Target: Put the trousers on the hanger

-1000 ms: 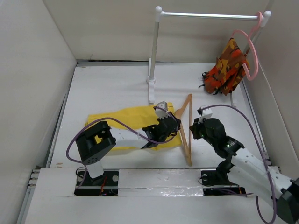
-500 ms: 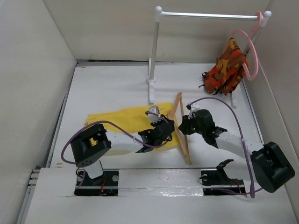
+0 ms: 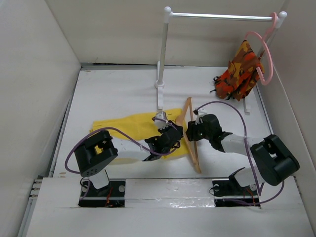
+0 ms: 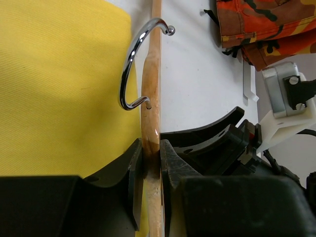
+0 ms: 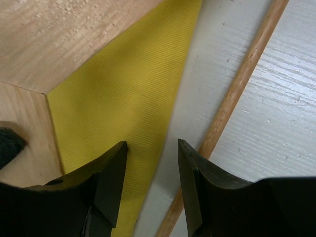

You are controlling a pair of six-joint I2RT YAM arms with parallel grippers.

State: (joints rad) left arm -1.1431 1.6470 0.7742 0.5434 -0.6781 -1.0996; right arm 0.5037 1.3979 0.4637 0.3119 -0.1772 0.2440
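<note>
The yellow trousers (image 3: 129, 127) lie flat on the white table, left of centre. The tan wooden hanger (image 3: 191, 143) stands on edge at their right end, its metal hook (image 4: 131, 63) over the yellow cloth (image 4: 59, 84). My left gripper (image 3: 181, 134) is shut on the hanger's wooden body (image 4: 150, 98), one jaw on each side of it. My right gripper (image 3: 192, 132) is open just right of the hanger. Its jaws (image 5: 150, 154) straddle the edge of the trousers (image 5: 123, 98), with the hanger's thin bar (image 5: 237, 89) beside them.
A white clothes rack (image 3: 222, 16) stands at the back with its post (image 3: 162, 59) just behind the trousers. A pink hanger (image 3: 265, 54) with a camouflage garment (image 3: 242, 71) hangs at its right end. Walls enclose the table on the left, back and right.
My right arm has swung left and low, bringing its gripper up against the hanger. The hanger's far end has tipped to the left. My left gripper has kept its hold.
</note>
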